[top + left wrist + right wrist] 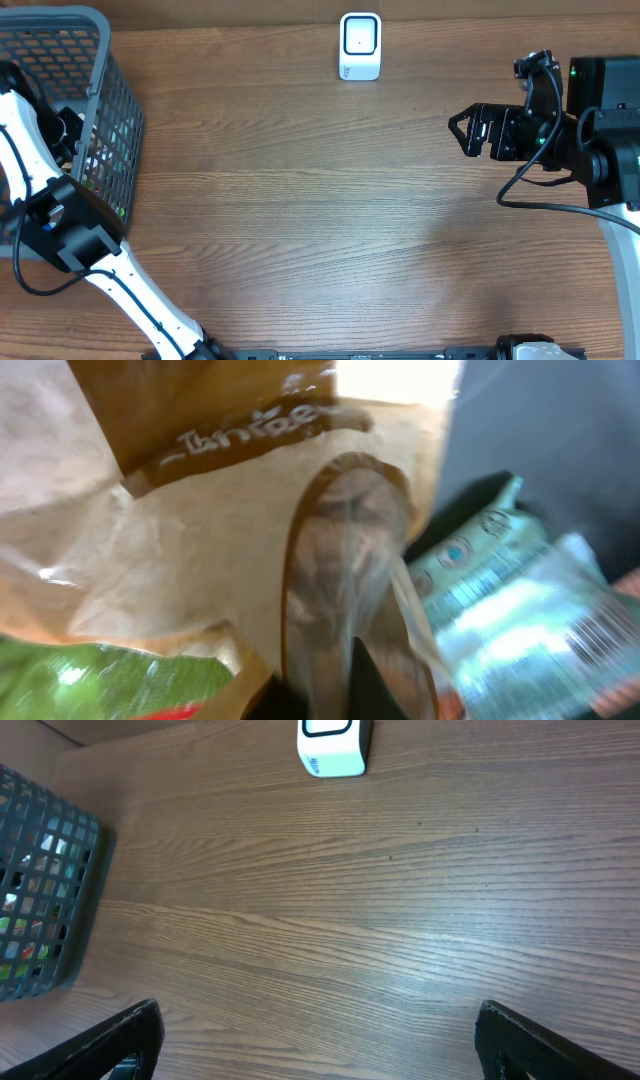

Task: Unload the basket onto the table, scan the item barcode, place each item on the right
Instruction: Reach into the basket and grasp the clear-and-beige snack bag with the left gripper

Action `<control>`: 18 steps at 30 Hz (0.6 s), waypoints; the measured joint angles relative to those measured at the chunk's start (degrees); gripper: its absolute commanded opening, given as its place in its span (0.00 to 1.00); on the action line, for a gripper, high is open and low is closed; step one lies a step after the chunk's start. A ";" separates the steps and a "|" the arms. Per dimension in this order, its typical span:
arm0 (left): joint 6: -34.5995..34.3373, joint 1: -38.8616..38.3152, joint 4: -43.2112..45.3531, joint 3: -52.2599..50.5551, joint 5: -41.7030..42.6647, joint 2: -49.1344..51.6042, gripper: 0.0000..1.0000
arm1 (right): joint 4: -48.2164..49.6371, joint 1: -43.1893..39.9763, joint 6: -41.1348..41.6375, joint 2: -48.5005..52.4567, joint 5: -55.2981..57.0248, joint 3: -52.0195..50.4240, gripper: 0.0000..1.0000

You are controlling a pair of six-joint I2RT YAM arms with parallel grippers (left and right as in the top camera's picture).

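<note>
We see the left arm (pixel 75 235) reaching over the near wall of the basket (pixel 115 95), which stands at the table's (pixel 300 200) far left corner. Its end is down inside the basket. The left gripper (pixel 345 685) shows only as a dark shape at the bottom edge of its wrist view, and its fingers are pressed together. We cannot tell whether anything is pinched between them.

Right in front of that gripper, inside the basket, lies the pouch (pixel 230 550). It is brown paper with a darker band of lettering and a rounded clear window (pixel 345 560), and it fills most of the wrist view. A green pack (pixel 90 680) sits under the pouch's lower left corner. A clear pack (pixel 520 610) lies beside the pouch on the other side, with a barcode (pixel 600 635) near its edge.

The scanner (pixel 360 45) is a small white box. It stands well apart from the basket, further right along the same far edge of the table.

The right gripper (pixel 458 130) hangs over the table at the side opposite the basket, beyond the scanner. It points back toward the basket with its fingers (pixel 120 1040) spread wide, and only bare wood lies between them.
</note>
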 measured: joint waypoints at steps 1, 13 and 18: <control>0.02 0.00 -0.28 0.74 -0.02 -0.59 0.04 | -0.02 0.00 -0.02 0.00 -0.02 0.00 1.00; -0.26 -7.63 -7.69 9.07 -0.11 -34.80 0.07 | -0.22 0.00 -0.02 0.00 -0.02 0.00 1.00; -2.58 -13.35 -7.50 8.63 -5.18 -32.15 0.89 | -0.24 0.00 0.00 0.00 0.00 0.00 1.00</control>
